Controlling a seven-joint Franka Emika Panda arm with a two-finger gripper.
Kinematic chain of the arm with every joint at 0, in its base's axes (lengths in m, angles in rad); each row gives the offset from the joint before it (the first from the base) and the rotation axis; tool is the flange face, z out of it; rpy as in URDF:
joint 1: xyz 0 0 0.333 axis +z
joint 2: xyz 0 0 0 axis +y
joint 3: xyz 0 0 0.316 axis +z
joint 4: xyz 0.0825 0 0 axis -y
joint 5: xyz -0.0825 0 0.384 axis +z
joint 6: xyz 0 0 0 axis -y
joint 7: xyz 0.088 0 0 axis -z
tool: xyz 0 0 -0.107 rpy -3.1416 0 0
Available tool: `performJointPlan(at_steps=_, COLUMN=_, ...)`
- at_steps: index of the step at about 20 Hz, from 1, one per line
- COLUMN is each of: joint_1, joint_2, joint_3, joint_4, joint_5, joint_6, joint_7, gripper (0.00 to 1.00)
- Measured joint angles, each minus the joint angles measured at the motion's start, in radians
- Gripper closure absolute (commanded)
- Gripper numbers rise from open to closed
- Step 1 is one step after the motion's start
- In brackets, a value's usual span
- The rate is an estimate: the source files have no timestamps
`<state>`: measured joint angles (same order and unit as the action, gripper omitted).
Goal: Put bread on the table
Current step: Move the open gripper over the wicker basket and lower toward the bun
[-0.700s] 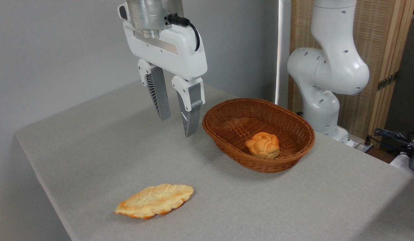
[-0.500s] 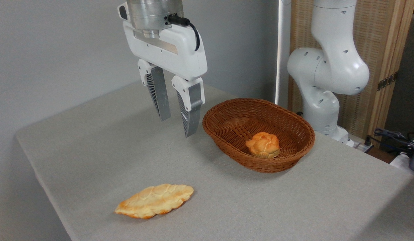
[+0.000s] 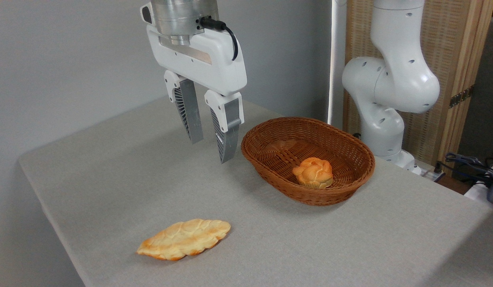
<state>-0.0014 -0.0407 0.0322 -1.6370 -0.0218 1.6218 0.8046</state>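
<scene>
Nothing has moved since the earlier frames: my tool [image 3: 209, 149] hangs released and empty above the desk [image 3: 110, 179]. To its right, lower down, the bread [image 3: 313, 172] sits in the basket [image 3: 270, 175], so I must reach there first.

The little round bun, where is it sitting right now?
The bun lies inside the brown wicker basket, near its middle, right of centre in the camera view. The open gripper hangs above the table to the basket's left, empty.
</scene>
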Motion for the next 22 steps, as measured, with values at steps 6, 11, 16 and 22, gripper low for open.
performJointPlan(at_steps=6, joint_1=0.000, joint_2=0.000, joint_3=0.000, joint_4=0.000, joint_5=0.000, joint_6=-0.001, joint_7=0.000, gripper=0.00)
performJointPlan(at_steps=11, joint_1=-0.001, joint_2=-0.002, joint_3=0.000, joint_4=-0.001, joint_5=0.000, joint_6=-0.028, joint_7=0.000, gripper=0.00)
performJointPlan(at_steps=16, joint_1=-0.019, joint_2=-0.075, joint_3=-0.004, joint_4=-0.108, joint_5=0.000, joint_6=-0.044, joint_7=0.013, gripper=0.00)
performJointPlan(at_steps=22, joint_1=-0.113, joint_2=-0.282, joint_3=0.010, joint_4=-0.406, joint_5=0.000, joint_6=-0.043, joint_7=0.052, gripper=0.00)
